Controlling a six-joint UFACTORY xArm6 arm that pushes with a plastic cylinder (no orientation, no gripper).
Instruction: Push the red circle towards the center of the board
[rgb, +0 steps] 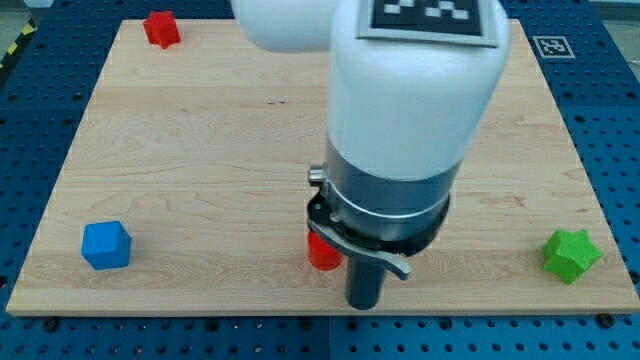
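Observation:
A red block (322, 253), likely the red circle, sits near the board's bottom edge at the view's middle, partly hidden behind my arm (400, 120). My dark rod comes down just to its right, and my tip (364, 303) is at the bottom edge, right beside the red block; I cannot tell if they touch. A second red block, star-like (161, 28), lies at the view's top left.
A blue cube (106, 245) sits at the bottom left. A green star-shaped block (571, 254) sits at the bottom right. The wooden board (200, 150) ends close below my tip; blue perforated table surrounds it.

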